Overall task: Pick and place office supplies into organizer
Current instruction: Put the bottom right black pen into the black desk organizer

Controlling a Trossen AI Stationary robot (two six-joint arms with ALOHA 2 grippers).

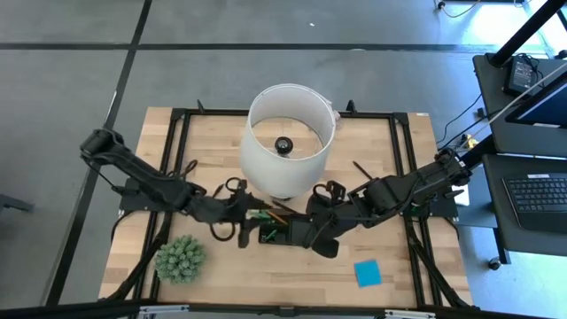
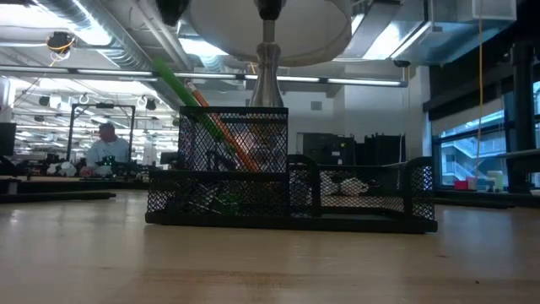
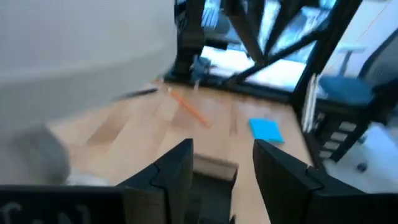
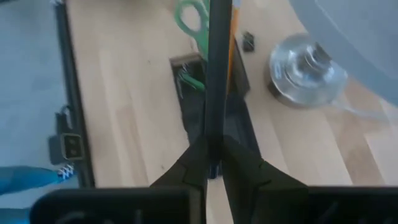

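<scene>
organizer [image 2: 291,198] in front of lamp; right gripper [image 4: 211,163] pinches pen [image 4: 216,68]; left gripper [image 3: 222,171] spread.

Hidden and cut-off parts around the organizer

From above, both arms cover most of the organizer [image 1: 282,232]; the lampshade [image 1: 288,142] hides the tabletop [image 1: 390,159] under it. In the low view the lamp [image 2: 268,51] is cropped, and the mesh's contents blur together.

A big white lampshade [image 1: 288,142] stands at the table's [image 1: 213,142] far middle; a spiky green plant ball [image 1: 181,258] sits near left
</scene>
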